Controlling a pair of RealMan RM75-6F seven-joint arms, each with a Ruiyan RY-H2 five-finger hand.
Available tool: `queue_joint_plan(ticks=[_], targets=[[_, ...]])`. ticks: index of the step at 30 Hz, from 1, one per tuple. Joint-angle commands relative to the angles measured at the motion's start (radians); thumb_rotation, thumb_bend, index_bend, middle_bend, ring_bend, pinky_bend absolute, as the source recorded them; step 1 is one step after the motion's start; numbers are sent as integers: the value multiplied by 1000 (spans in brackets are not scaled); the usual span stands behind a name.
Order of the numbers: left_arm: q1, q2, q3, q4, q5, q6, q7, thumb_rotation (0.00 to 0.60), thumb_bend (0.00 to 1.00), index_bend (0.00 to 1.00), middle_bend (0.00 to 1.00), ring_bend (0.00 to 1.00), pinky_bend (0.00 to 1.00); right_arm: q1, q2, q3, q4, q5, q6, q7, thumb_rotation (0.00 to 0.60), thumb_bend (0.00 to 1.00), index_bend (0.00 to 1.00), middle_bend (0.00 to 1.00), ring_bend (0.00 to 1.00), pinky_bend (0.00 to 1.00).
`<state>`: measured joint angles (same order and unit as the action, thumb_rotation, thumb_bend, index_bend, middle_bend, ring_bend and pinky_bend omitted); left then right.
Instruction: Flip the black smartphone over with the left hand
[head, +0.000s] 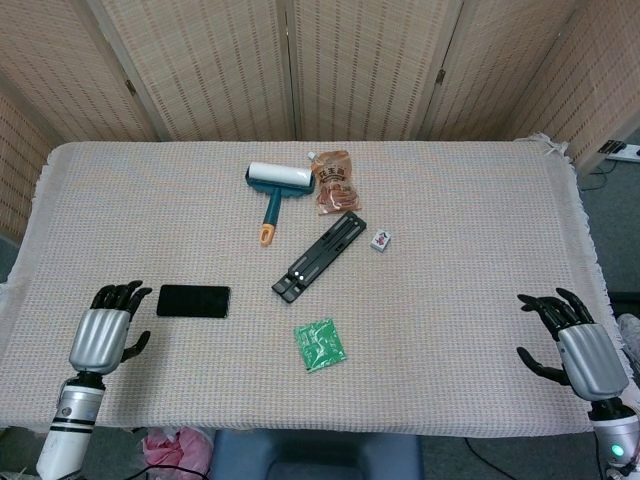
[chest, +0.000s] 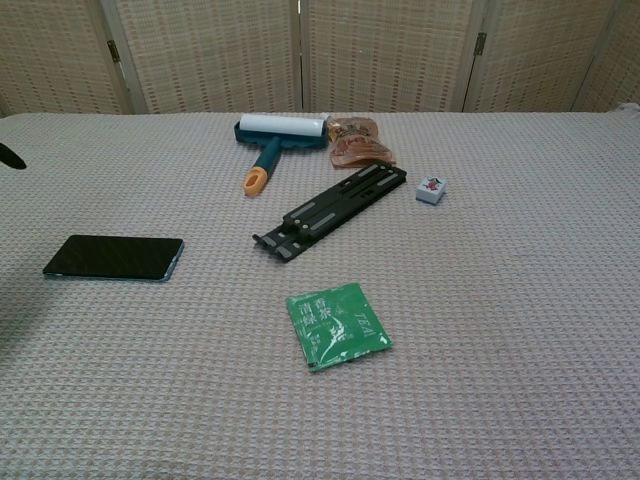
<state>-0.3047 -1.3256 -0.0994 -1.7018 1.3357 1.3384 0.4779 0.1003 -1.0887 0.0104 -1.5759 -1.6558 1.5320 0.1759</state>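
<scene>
The black smartphone (head: 193, 300) lies flat on the woven tablecloth, left of centre, its dark glossy face up; the chest view shows the smartphone (chest: 113, 257) at the left. My left hand (head: 106, 330) hovers just left of the phone, fingers apart and holding nothing, fingertips a short gap from the phone's left end. Only a dark fingertip (chest: 10, 156) of it shows at the chest view's left edge. My right hand (head: 580, 345) is open near the table's right front corner, far from the phone.
A lint roller (head: 275, 190), a brown snack pouch (head: 334, 182), a black folding stand (head: 319, 256), a small mahjong tile (head: 380, 240) and a green tea sachet (head: 320, 344) lie across the middle. The table's front edge (head: 300, 428) runs just behind my hands.
</scene>
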Motion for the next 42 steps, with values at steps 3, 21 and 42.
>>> queue_joint_plan(ticks=[3,21,42], targets=[[-86,-78,-32,63,-77,-112,88,600,324,230,193,193,191,-9,5,-2,0,-1,14,2,600,191,199,335,238,136],[-221,-232,-71,160,-336,-228,270,600,324,268,261,193,191,-24,5,-5,27,4,30,35,600,190,199,335,238,136],[-287,-292,-79,237,-495,-231,314,600,324,279,298,200,191,-25,-2,-3,56,10,27,65,600,190,199,335,238,136]])
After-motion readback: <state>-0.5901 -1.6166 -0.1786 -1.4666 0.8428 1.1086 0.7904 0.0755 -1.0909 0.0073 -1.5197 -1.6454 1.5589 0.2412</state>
